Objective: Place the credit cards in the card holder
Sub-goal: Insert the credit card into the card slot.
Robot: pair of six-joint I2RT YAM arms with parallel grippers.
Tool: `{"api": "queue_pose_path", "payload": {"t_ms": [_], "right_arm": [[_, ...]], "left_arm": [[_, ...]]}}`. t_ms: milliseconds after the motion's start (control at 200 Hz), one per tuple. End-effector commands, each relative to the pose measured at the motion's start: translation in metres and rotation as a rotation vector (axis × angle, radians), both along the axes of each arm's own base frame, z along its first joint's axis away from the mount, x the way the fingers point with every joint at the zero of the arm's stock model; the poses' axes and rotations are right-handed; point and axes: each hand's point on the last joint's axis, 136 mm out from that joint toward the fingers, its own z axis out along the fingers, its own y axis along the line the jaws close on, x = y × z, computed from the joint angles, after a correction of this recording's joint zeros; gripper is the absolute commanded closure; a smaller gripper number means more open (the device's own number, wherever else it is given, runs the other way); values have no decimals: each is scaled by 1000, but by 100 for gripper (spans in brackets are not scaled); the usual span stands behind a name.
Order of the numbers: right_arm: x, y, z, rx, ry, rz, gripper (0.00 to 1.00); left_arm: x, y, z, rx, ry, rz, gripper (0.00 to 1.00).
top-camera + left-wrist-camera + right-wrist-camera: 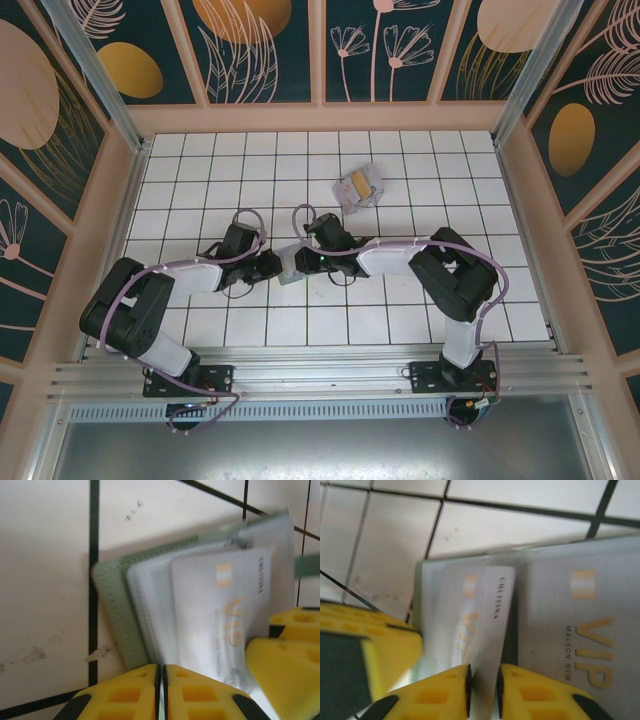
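The sage-green card holder (112, 610) lies open on the white tiles between both grippers (290, 266). My left gripper (161, 667) is shut on its near edge. A silver VIP credit card (220, 615) sits partly in the holder's pale inside. In the right wrist view that card (487, 610) stands between the parted jaws of my right gripper (484, 667), which is open. Another silver VIP card (580, 625) lies flat just right of it. A small pile of credit cards (360, 186), one yellow-orange, rests further back on the table.
The right gripper's yellow fingers (285, 655) crowd the holder from the right in the left wrist view. A wooden rim (320, 117) and patterned walls enclose the tiled table (200, 170). Both arm bases stand at the near edge.
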Motion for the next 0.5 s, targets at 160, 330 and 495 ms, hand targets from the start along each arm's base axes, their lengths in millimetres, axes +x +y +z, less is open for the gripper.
{"api": "queue_pose_path", "payload": {"t_ms": [160,330,495], "right_arm": [[11,-38,31,-64,-61,-73,63],[20,-66,33,-54,-46,-153,60],[20,-72,24,-13,1,-157,59]], "left_arm": [[11,12,17,48,-54,15,86],[17,6,31,23,-79,6,84],[21,-6,34,-26,-71,-16,82]]}}
